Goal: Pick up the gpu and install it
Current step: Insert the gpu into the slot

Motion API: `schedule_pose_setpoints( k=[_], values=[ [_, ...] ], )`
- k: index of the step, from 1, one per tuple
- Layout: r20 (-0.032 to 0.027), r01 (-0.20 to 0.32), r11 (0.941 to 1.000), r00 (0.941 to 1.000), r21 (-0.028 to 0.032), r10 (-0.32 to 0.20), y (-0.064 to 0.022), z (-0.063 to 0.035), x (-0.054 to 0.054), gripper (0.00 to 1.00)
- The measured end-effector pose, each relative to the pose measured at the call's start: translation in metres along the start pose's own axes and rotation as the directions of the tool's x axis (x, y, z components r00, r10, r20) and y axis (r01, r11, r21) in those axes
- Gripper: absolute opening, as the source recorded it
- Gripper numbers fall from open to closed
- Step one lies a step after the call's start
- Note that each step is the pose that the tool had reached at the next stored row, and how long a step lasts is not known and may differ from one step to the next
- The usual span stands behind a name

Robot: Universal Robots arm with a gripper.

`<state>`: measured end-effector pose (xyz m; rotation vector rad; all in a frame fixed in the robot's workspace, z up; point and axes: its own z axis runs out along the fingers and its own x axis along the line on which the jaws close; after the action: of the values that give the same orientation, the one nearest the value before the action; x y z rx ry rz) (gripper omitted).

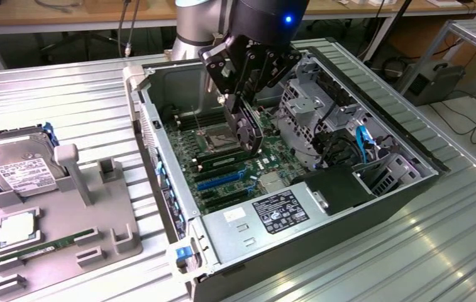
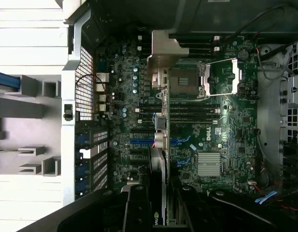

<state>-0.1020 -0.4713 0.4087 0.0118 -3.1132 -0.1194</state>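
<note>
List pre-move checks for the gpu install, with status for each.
1. Grip: gripper shut on the gpu: ok.
2. gpu inside the open case, above the motherboard: ok.
3. Blue slots empty: ok.
4. gpu edge lined up with a slot: not yet.
5. Blue cables apart from the gpu, toward the exterior view's right: ok.
</note>
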Motion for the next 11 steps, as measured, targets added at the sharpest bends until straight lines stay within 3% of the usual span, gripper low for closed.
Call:
schedule_pose_setpoints(
  k=[8,11],
  values=[
    [-0.0013,0.016,0.9999,0.9999,0.0005,-0.016,-0.0003,0.0010,-0.033,0.26],
    [-0.0012,0.036,0.9993,0.9993,0.0008,-0.036,-0.0005,0.0021,-0.036,0.26]
  ],
)
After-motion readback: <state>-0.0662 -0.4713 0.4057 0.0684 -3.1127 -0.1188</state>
